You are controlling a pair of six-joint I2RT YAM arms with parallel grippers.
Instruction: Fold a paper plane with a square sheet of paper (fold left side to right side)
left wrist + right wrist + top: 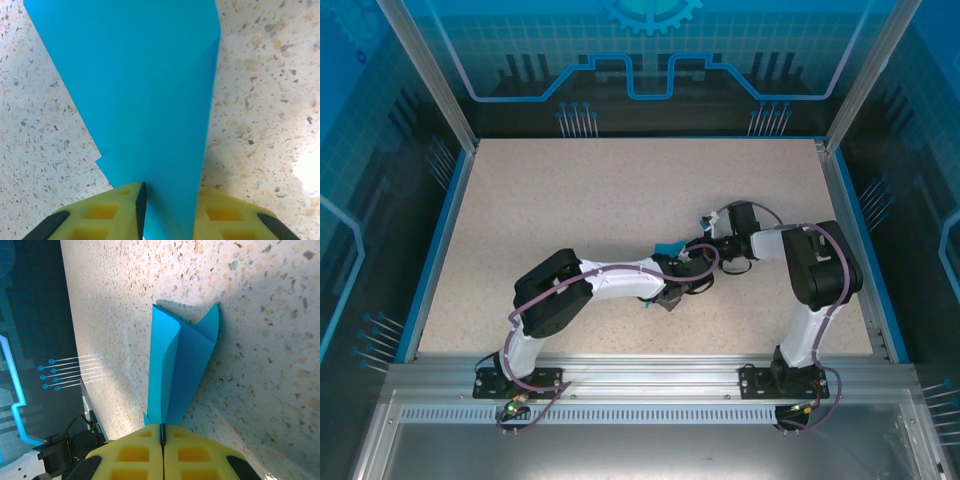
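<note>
Right gripper pinches the paper plane; left gripper straddles its cropped body, whether clamped I cannot tell.

The bench has a speckled beige top, pale with dark and tan flecks; a blue rim runs along its left and far sides; a ribbed metal rail borders the near edge, with two black base plates bolted on it, well apart; near the middle the cyan paper plane casts a shadow on the top; whether it touches the surface cannot be told.
</note>
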